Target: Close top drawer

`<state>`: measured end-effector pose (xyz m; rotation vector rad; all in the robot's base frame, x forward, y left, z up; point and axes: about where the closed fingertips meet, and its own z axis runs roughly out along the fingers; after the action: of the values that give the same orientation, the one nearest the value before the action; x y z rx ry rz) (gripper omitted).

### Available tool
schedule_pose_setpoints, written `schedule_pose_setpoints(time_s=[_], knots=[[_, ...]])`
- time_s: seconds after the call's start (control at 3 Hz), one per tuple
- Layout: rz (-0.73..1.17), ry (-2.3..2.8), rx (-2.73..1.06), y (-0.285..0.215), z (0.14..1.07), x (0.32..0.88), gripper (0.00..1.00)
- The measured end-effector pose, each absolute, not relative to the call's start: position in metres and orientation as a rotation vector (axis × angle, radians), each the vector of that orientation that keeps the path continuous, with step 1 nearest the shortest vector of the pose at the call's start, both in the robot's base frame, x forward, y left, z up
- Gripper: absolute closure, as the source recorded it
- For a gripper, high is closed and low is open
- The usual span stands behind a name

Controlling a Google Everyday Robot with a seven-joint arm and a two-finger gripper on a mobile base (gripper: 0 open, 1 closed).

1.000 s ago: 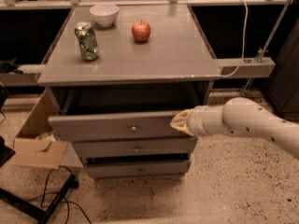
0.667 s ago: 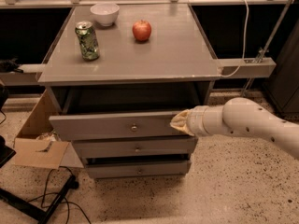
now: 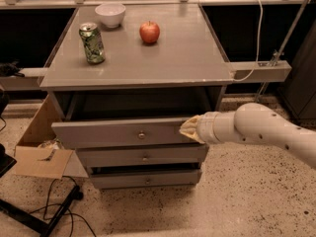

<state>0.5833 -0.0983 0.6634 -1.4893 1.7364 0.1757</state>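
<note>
The top drawer point(image 3: 113, 132) is a wide grey drawer with a small round metal knob point(image 3: 141, 135) at its centre. It stands pulled out from the grey cabinet, its dark box open above the front panel. My gripper point(image 3: 188, 129) reaches in from the right on a white arm and its tip rests against the right end of the drawer's front panel. Two shorter grey drawers point(image 3: 143, 157) sit below it.
On the cabinet top point(image 3: 187, 58) stand a green can point(image 3: 92, 43), a white bowl point(image 3: 110, 14) and a red apple point(image 3: 149, 32). A cardboard box point(image 3: 42, 152) lies on the floor at the left, with cables and a black stand leg point(image 3: 54, 214) in front.
The drawer front and my gripper have stayed almost in place; no clear movement shows.
</note>
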Motion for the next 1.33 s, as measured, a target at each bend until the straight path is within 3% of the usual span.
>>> schedule_pose_setpoints(time_s=[0.33, 0.67, 1.0, 1.33], knots=[[0.176, 1.736, -1.489, -0.0983, 0.6634, 0.5833, 0.08], [0.176, 1.736, -1.489, -0.0983, 0.6634, 0.5833, 0.00], [0.176, 1.736, -1.489, -0.0983, 0.6634, 0.5833, 0.00], [0.176, 1.736, -1.489, -0.0982, 0.6634, 0.5833, 0.19]])
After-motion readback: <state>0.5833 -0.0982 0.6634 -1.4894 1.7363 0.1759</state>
